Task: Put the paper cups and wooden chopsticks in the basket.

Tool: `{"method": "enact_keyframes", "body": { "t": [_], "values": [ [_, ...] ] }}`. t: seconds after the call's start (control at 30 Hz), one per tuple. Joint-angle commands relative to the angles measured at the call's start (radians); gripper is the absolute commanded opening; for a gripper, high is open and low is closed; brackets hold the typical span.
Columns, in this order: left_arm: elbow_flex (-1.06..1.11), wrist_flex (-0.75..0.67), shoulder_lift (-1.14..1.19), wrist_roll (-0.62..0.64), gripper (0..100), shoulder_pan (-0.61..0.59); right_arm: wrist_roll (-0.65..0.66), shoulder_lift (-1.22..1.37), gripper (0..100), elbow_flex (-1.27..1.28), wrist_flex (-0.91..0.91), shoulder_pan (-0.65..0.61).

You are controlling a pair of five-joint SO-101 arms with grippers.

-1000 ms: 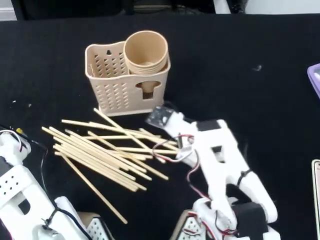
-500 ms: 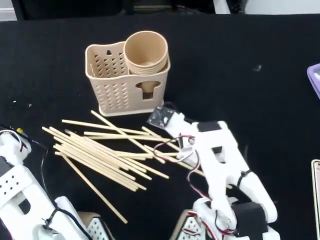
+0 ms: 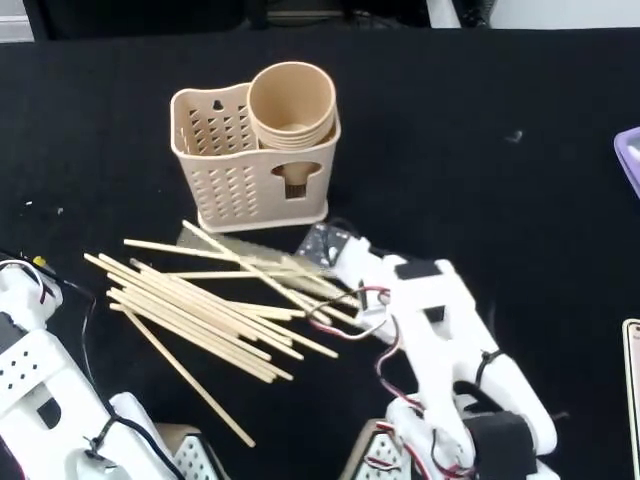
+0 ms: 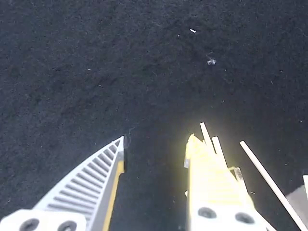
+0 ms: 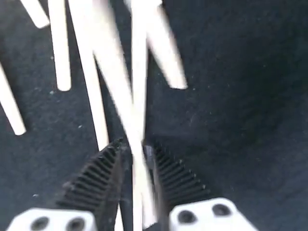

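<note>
Your right gripper (image 5: 134,147) pinches a few chopsticks (image 5: 114,72) near their ends — likely to stand them in the basket (image 3: 230,190) beside the paper cups (image 3: 291,100) — while the left gripper (image 4: 154,144) gapes empty.

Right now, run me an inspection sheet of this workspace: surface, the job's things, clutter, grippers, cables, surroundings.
Surface: black cloth, with a few pale specks.
Job's things: basket upright, with stacked paper cups in one compartment; wooden chopsticks in a loose pile on the cloth in front of it.
Clutter: purple object at the table's edge, apart from the job's things.
Grippers: right gripper low at the pile, fingers closed on a few chopsticks; left gripper open over bare cloth, beside some chopstick ends.
Cables: wires looped loose along the right arm, close to the pile.
Surroundings: dark equipment and white objects beyond the cloth's far edge.
</note>
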Motion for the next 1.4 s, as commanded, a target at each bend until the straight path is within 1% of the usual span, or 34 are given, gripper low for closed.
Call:
{"method": "enact_keyframes", "body": {
  "t": [0.0, 0.17, 0.4, 0.53, 0.67, 0.8, 0.9, 0.97, 1.03, 1.1, 1.27, 1.37],
  "values": [
    [-0.016, -0.015, -0.009, 0.002, 21, 0.013, 0.014, -0.093, 1.1, -0.045, 0.094, -0.005],
    [-0.018, -0.015, -0.009, 0.002, 21, 0.013, 0.014, -0.228, 1.1, -0.074, 0.238, -0.008],
    [-0.016, -0.015, -0.009, 0.002, 21, 0.013, 0.014, -0.41, 1.1, -0.084, 0.342, -0.009],
    [-0.016, -0.015, -0.009, 0.002, 21, 0.013, 0.009, -0.527, 1.1, -0.166, 0.465, -0.014],
    [-0.019, -0.015, -0.009, 0.002, 21, 0.013, -0.003, -0.639, 1.1, -0.302, 0.62, -0.087],
    [-0.019, -0.015, -0.009, 0.003, 21, 0.013, -0.141, -0.693, 1.1, -0.406, 0.635, -0.25],
    [-0.018, -0.015, -0.009, 0.003, 21, 0.013, -0.265, -0.68, 1.1, -0.464, 0.539, -0.341],
    [-0.018, -0.015, -0.009, 0.003, 21, 0.013, -0.347, -0.668, 1.1, -0.496, 0.422, -0.362],
    [-0.016, -0.015, -0.009, 0.003, 21, 0.013, -0.425, -0.653, 1.1, -0.527, 0.276, -0.365],
    [-0.016, -0.015, -0.009, 0.003, 21, 0.013, -0.512, -0.63, 1.1, -0.544, 0.094, -0.365],
    [-0.016, -0.015, -0.011, 0.003, 21, 0.013, -0.779, -0.515, 1.1, -0.545, -0.331, -0.391],
    [-0.015, -0.015, -0.011, 0.003, 21, 0.013, -0.858, -0.41, 1.1, -0.549, -0.531, -0.397]
  ]
}}
